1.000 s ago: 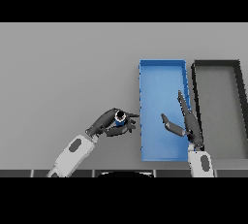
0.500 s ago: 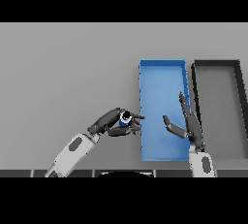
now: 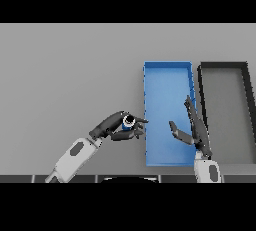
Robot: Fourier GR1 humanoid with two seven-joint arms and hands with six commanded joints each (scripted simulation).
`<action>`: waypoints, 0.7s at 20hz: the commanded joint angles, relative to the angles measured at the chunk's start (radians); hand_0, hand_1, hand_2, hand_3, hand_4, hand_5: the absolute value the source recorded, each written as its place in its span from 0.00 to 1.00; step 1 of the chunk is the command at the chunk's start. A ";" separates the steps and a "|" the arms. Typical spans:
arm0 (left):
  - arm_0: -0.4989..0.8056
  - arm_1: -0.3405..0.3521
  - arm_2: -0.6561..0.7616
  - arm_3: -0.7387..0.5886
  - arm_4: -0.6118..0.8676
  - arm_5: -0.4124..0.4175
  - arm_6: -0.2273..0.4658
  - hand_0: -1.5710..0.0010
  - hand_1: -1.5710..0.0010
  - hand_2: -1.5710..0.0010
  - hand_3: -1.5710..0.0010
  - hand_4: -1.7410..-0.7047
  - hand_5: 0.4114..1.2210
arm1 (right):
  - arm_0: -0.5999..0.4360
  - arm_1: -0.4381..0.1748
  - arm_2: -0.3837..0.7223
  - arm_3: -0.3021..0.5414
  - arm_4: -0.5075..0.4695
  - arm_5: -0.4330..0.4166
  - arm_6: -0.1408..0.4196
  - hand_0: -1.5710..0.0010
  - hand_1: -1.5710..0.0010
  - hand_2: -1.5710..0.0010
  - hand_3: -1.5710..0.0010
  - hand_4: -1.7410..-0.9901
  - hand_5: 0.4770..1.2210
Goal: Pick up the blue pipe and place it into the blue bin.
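Observation:
A short blue pipe (image 3: 129, 122) with a dark open end sits in my left hand (image 3: 114, 126), whose fingers and thumb are curled round it. The hand hovers just left of the blue bin (image 3: 167, 70), its fingertips almost at the bin's left wall. The bin is a long rectangle running away from me, right of centre. My right hand (image 3: 194, 131) is held over the bin's right side, fingers straight and thumb spread, holding nothing.
A dark grey bin (image 3: 223, 67) of similar shape stands directly right of the blue bin, their walls nearly touching. Bare grey table stretches to the left and far side.
My left hand has carried the blue pipe rightward, closer to the blue bin's left wall. The right hand has shifted slightly down and right.

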 commanded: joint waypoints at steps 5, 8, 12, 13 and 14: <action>-0.024 -0.013 0.005 0.030 -0.016 0.003 0.015 0.00 0.00 0.00 0.08 0.01 1.00 | -0.047 -0.116 0.012 -0.151 -0.228 0.195 0.133 1.00 1.00 1.00 1.00 0.68 0.10; 0.001 -0.016 -0.006 0.020 -0.020 0.004 0.001 0.00 0.00 0.00 0.08 0.01 1.00 | -0.105 -0.180 0.057 -0.244 -0.274 0.253 0.217 1.00 1.00 1.00 1.00 0.62 0.06; -0.017 -0.015 0.005 0.017 -0.009 -0.005 0.024 0.00 0.00 0.00 0.08 0.01 1.00 | -0.233 -0.222 0.119 -0.287 -0.342 0.305 0.338 1.00 1.00 1.00 1.00 0.59 0.06; -0.017 -0.015 0.005 0.026 -0.016 -0.004 0.023 0.00 0.00 0.00 0.09 0.01 1.00 | -0.248 -0.230 0.133 -0.302 -0.350 0.320 0.347 1.00 1.00 1.00 1.00 0.59 0.06; -0.009 -0.009 0.000 0.030 -0.031 -0.004 0.018 0.00 0.00 0.00 0.09 0.01 1.00 | -0.293 -0.232 0.142 -0.300 -0.367 0.316 0.381 1.00 1.00 1.00 1.00 0.59 0.06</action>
